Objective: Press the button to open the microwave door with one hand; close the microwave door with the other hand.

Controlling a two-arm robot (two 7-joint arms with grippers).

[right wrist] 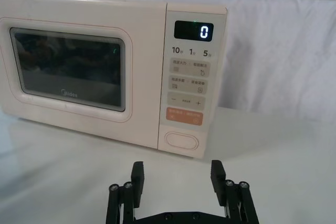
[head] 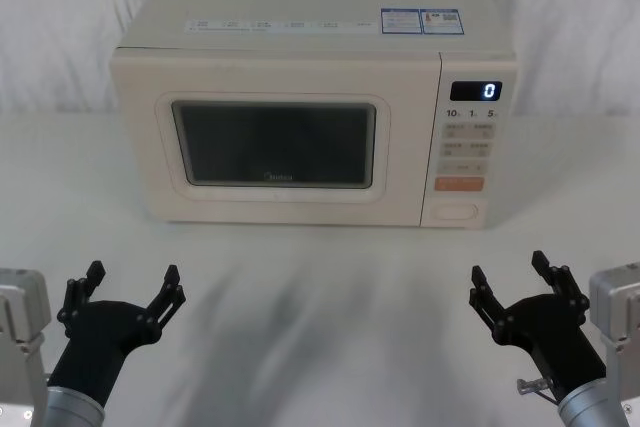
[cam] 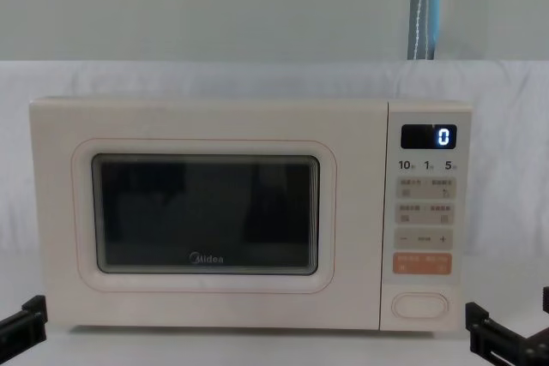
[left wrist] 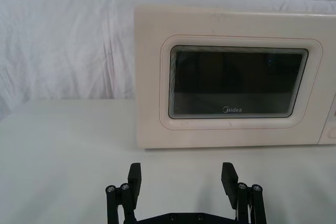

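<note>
Well, both grippers, the left gripper (head: 128, 285) and the right gripper (head: 512, 275), are waiting spread apart at the frame's bottom corners. The right one should be aiming squarely at the button (head: 458, 212), since the microwave door (head: 275, 142) is sitting shut.

Bright, even light falls from above, and soft grey shadows streak the table (head: 330, 297) in front. Faint reflections show in the microwave door (right wrist: 68, 69) window. The display (cam: 429, 136) glows a sharp 0.
</note>
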